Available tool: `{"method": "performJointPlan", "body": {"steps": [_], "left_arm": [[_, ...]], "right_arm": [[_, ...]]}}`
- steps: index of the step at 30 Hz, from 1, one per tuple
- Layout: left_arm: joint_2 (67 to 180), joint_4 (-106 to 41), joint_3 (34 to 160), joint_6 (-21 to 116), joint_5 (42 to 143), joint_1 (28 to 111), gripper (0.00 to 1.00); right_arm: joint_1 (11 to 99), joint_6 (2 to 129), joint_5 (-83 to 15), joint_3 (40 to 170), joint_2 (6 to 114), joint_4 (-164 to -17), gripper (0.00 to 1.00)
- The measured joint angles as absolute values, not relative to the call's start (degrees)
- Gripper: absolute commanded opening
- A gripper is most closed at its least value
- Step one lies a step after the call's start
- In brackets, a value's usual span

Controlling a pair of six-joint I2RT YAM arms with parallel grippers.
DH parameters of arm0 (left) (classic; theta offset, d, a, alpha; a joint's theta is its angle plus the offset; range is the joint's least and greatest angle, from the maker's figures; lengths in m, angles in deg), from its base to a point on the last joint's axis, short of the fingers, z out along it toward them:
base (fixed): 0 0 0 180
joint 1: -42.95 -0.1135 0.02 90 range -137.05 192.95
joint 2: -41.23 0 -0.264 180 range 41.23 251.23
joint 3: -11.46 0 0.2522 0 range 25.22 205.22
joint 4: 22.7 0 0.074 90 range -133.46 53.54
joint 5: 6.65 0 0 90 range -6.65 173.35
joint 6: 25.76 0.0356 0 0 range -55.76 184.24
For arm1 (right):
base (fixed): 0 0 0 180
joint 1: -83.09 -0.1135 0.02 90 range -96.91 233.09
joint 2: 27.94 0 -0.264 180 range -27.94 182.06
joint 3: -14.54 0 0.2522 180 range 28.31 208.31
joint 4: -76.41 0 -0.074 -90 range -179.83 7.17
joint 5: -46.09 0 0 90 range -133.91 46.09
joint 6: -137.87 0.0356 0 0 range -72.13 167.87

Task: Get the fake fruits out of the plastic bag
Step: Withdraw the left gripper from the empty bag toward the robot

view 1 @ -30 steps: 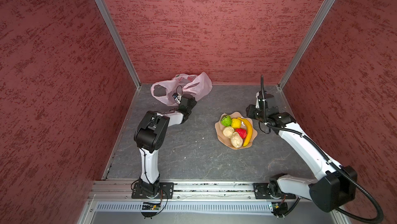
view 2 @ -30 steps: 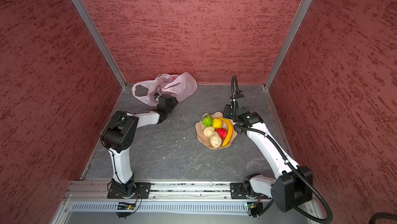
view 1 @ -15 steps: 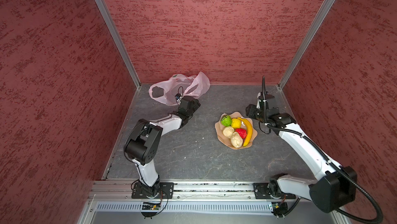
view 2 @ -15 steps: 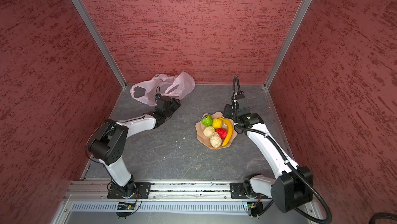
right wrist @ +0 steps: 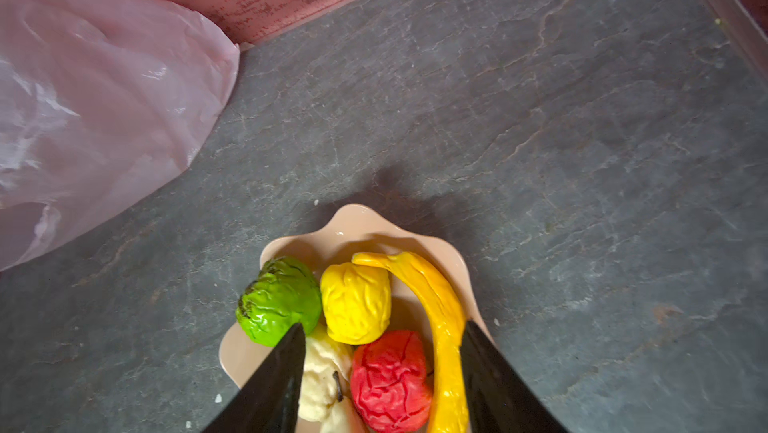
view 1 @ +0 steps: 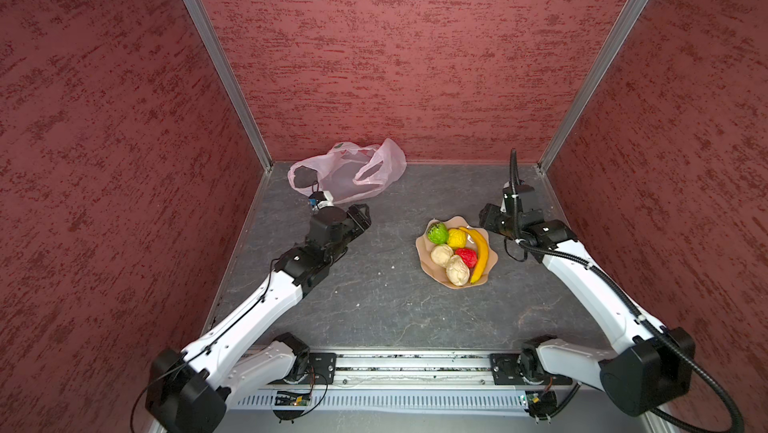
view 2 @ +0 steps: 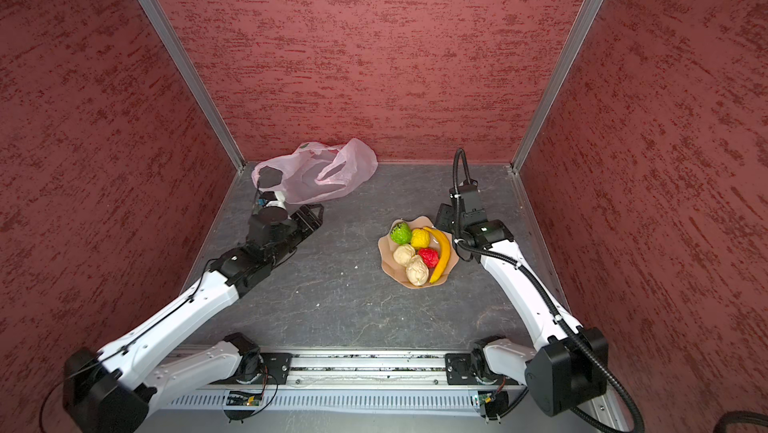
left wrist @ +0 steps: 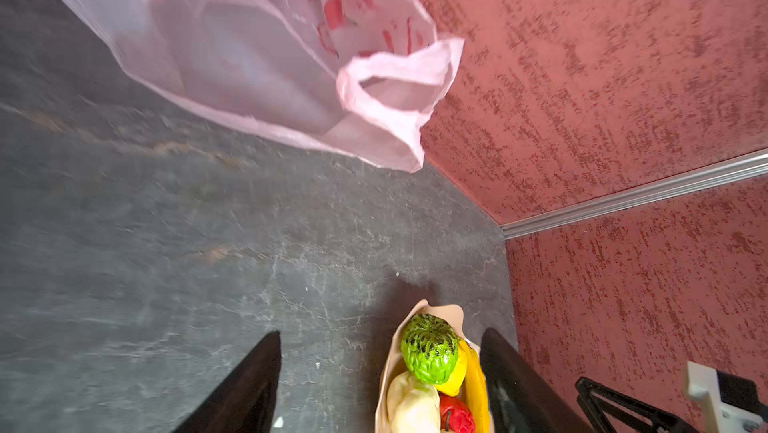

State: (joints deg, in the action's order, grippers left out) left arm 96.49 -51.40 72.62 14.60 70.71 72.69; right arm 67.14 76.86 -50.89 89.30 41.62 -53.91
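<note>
pink plastic bag (view 1: 353, 173) at back wall (view 1: 395, 56) — fake fruits (view 1: 465, 257) in bowl (right wrist: 361, 225)

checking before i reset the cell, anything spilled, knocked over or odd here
Nothing serious. All six fruits sit in the bowl, none on the table. The bag lies crumpled by the back wall, seemingly empty. Only oddity: a few white specks on the table near the bowl.

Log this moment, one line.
six toy fruits: in peach scalloped bowl | pale-pink plastic bag: by back wall | left gripper: open | right gripper: open, near bowl
</note>
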Motion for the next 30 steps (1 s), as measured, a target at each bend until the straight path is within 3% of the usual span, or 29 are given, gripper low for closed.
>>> {"method": "performJointPlan", "body": {"steps": [5,9,14,30], "left_arm": [[85.9,-61.1,73.3,18.9,69.2,67.8,0.81],[81.0,-67.2,73.1,21.5,69.2,63.2,0.82],[78.5,-71.6,72.5,23.1,69.1,60.4,0.85],[82.0,-72.4,70.9,25.7,70.7,55.4,0.85]], "right_arm": [[68.3,77.0,-52.4,88.7,41.6,-52.9,0.33],[70.4,76.4,-53.1,86.3,41.7,-52.8,0.12],[73.7,75.9,-53.0,84.2,43.8,-53.0,0.0],[79.6,71.3,-49.4,82.8,59.2,-57.8,0.0]]}}
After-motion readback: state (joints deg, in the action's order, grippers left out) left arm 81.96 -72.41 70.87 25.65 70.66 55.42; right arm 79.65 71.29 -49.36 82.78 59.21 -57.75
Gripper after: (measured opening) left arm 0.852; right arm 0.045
